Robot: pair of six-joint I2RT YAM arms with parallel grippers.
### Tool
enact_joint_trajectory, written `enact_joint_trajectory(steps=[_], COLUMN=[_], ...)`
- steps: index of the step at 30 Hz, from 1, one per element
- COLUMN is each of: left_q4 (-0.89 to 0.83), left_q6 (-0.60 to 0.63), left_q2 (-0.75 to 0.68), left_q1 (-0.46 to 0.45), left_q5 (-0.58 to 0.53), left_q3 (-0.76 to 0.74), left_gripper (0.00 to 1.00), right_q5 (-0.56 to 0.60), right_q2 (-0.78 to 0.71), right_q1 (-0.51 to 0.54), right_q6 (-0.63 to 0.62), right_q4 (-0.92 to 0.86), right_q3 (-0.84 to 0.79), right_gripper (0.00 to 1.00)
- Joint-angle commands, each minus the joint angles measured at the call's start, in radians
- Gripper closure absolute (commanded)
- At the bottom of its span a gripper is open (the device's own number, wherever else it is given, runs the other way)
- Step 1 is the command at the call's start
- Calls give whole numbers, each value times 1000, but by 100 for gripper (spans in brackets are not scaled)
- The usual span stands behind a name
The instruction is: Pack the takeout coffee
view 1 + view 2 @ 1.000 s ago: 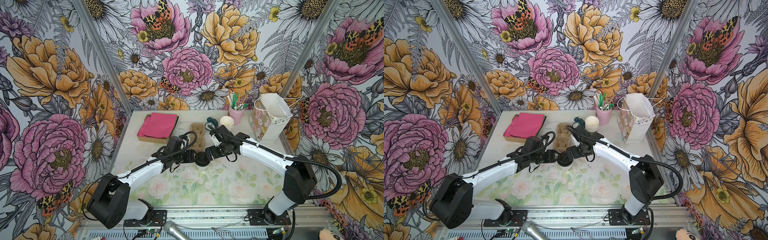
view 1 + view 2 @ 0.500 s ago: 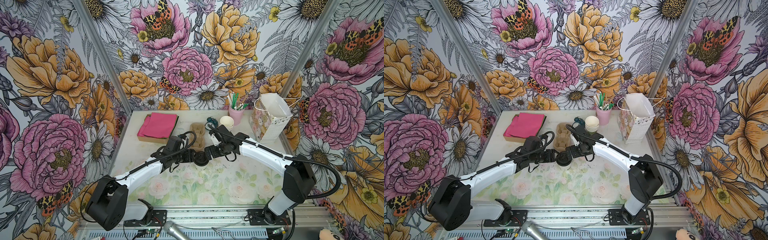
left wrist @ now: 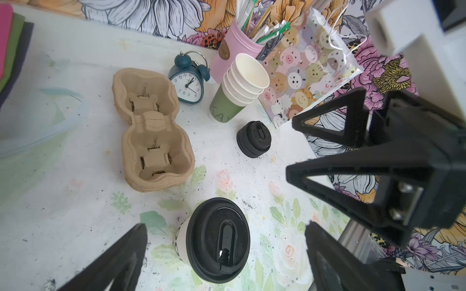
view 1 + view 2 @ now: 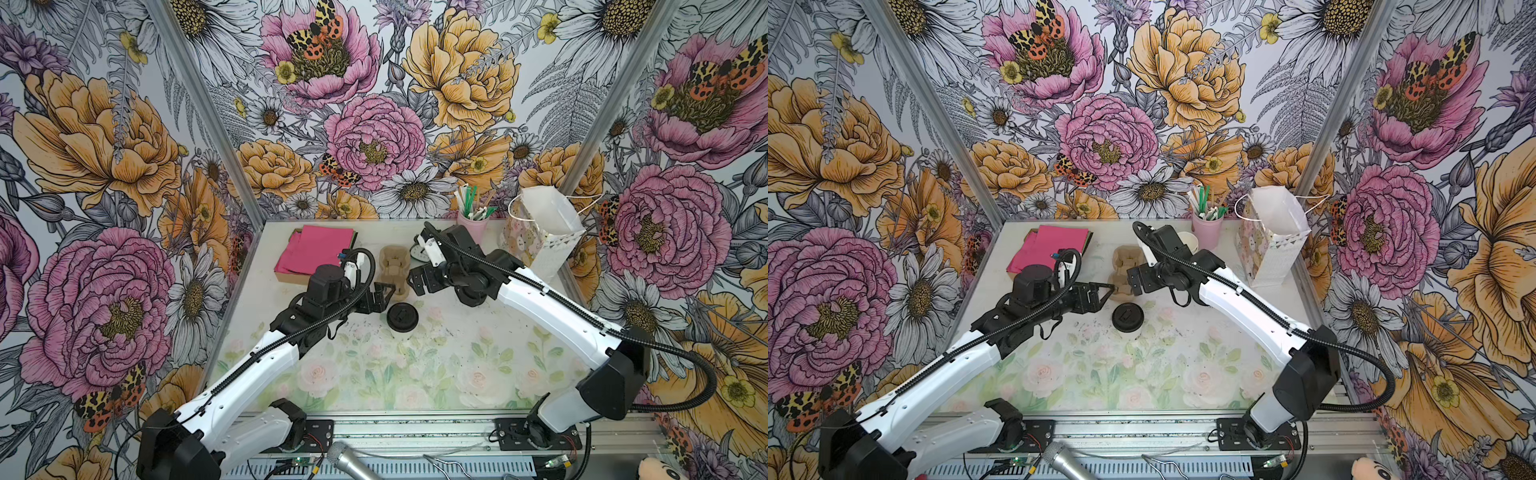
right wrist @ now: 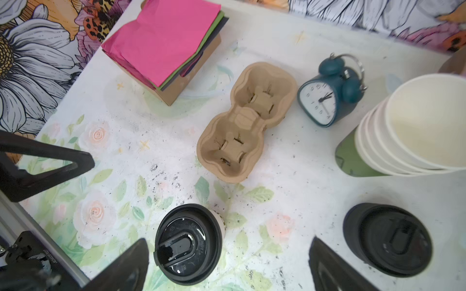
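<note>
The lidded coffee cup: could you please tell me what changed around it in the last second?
The left gripper let go of the takeout coffee; it and the right gripper drew back. The coffee stayed put, as did the carrier, clock and bag.

**Rundown, back to front**

White tabletop (image 4: 457, 361), faded rose print, black specks. Back left: brown cardboard box (image 5: 176, 93) under pink tissue (image 5: 164, 42). Centre: tan moulded-pulp two-cup carrier (image 4: 394, 270), teal twin-bell alarm clock (image 3: 187, 84) beside it. Toward the right: nested white paper cups (image 3: 239, 85) in a green one, black lid pile (image 3: 253, 139), pink straw cup (image 4: 473, 226), cartoon-animal gift bag (image 4: 536, 245). Just in front of the carrier: black-lidded white paper cup (image 4: 402, 317).
</note>
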Motion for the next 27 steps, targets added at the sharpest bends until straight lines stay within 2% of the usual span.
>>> enact_joint_trajectory(steps=[1,6,11,15,20,27], left_q4=[-31,-59,-68,-68,-68,-73], left_q6=[37,43,37,32,31,9], left_q2=[-60,-113,-125,-122,-118,-136], left_q1=[0,5,17,24,27,50], left_q5=[-69,-98,-99,-98,-93,-128], left_q3=[-43,-70,-81,-81,-81,-82], left_gripper=[1,1,1,1,1,1], right_q5=[138,145,130,47,-18,-52], right_q2=[-99,-148,-133,-94,-38,87], right_q1=[-38,-85,-92,-85,-22,115], right_q6=[-64,-82,-89,-64,-88,-139], right_q4=[2,2,-1,-2,-6,-46], right_q3=[0,-4,8,9,-16,-21], right_gripper=[0,1,1,1,1,1])
